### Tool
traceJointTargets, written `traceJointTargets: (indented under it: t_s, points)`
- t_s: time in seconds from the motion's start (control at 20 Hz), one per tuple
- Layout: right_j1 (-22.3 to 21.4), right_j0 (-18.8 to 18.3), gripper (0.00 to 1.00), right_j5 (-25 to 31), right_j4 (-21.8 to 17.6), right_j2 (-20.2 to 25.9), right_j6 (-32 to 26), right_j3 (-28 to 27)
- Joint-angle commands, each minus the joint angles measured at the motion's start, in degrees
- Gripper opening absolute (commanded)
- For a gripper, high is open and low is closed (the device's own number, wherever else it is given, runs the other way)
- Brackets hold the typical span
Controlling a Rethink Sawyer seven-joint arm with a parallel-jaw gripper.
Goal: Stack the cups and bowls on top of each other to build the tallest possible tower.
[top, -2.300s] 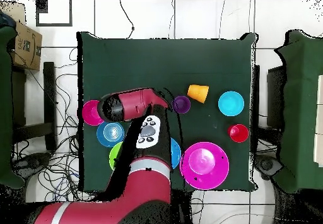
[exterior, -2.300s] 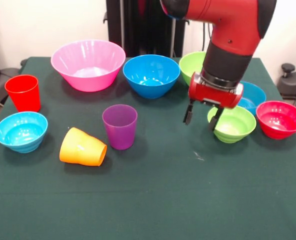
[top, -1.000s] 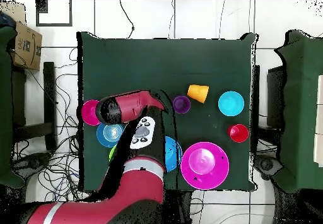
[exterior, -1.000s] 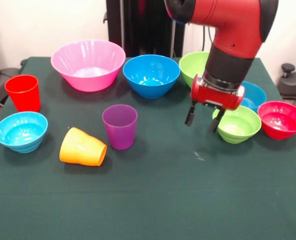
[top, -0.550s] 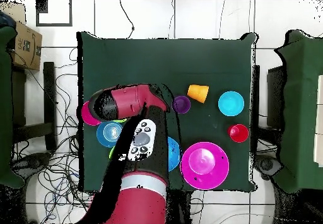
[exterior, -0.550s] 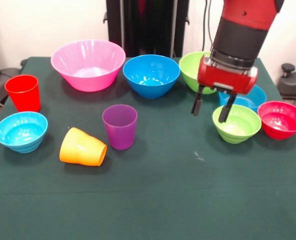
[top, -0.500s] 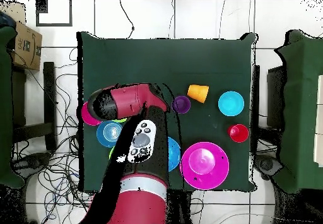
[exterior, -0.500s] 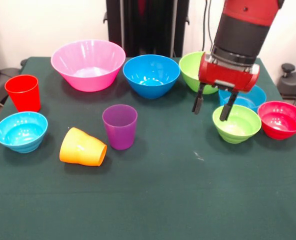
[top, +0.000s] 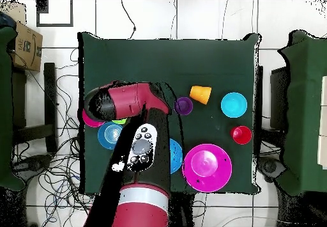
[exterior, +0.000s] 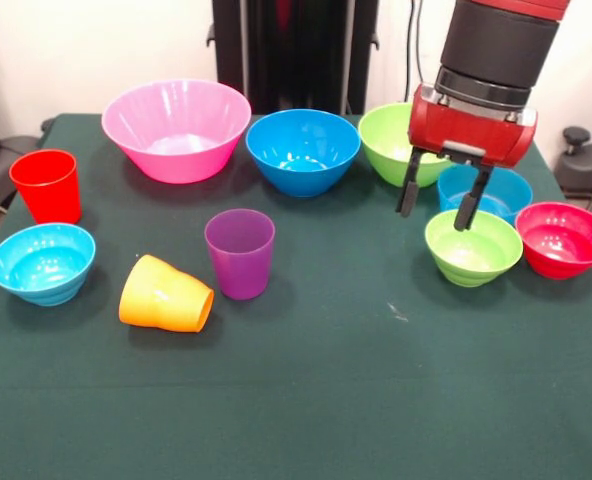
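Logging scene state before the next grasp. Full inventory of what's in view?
Pink bowl: 1, big, far side of the front view, upright.
Blue bowl: 1, mid-sized, beside the pink bowl.
Green bowl: 1, lime, mid-sized, partly behind the gripper.
Small blue bowl: 1, behind the fingers.
Small green bowl: 1, lime, below the gripper.
Red bowl: 1, small, beside the small green bowl.
Light blue bowl: 1, small.
Red cup: 1, upright.
Purple cup: 1, upright, mid-table.
Orange cup: 1, on its side.
Table: 1, dark green cover.
Box: 1, cardboard, off the table.
Gripper: 1, red and black, fingers open, empty.
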Motion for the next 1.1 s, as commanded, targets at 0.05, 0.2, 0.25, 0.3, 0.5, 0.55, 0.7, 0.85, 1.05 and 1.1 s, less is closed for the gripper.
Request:
traceJointTargets:
  t_s: [0.05, 0.2, 0.25, 0.3, 0.5, 0.55, 0.7, 0.85, 1.05, 1.1]
  points:
    - [2.8, 1.6, 1.00, 3.5, 0.7, 4.6, 4.2, 4.3]
    - [2.9, 2.0, 1.00, 3.6, 0.7, 4.4, 4.2, 4.5]
    - [3.0, 2.2, 1.00, 3.6, 0.6, 4.3, 4.2, 4.5]
    - [3.1, 2.3, 1.00, 3.7, 0.7, 4.3, 4.2, 4.5]
    - [3.0, 2.9, 1.00, 4.2, 1.1, 4.3, 4.6, 4.4]
    - [2.8, 3.2, 1.00, 4.6, 1.4, 4.2, 4.9, 4.5]
    - [2.5, 3.8, 1.00, 5.2, 1.9, 4.1, 5.2, 4.5]
    - [2.3, 4.1, 1.00, 5.6, 2.5, 4.2, 5.3, 5.0]
    - [2.2, 4.5, 1.00, 5.4, 2.5, 3.8, 5.1, 5.5]
    - [1.9, 4.7, 1.00, 5.4, 2.5, 3.6, 5.2, 5.8]
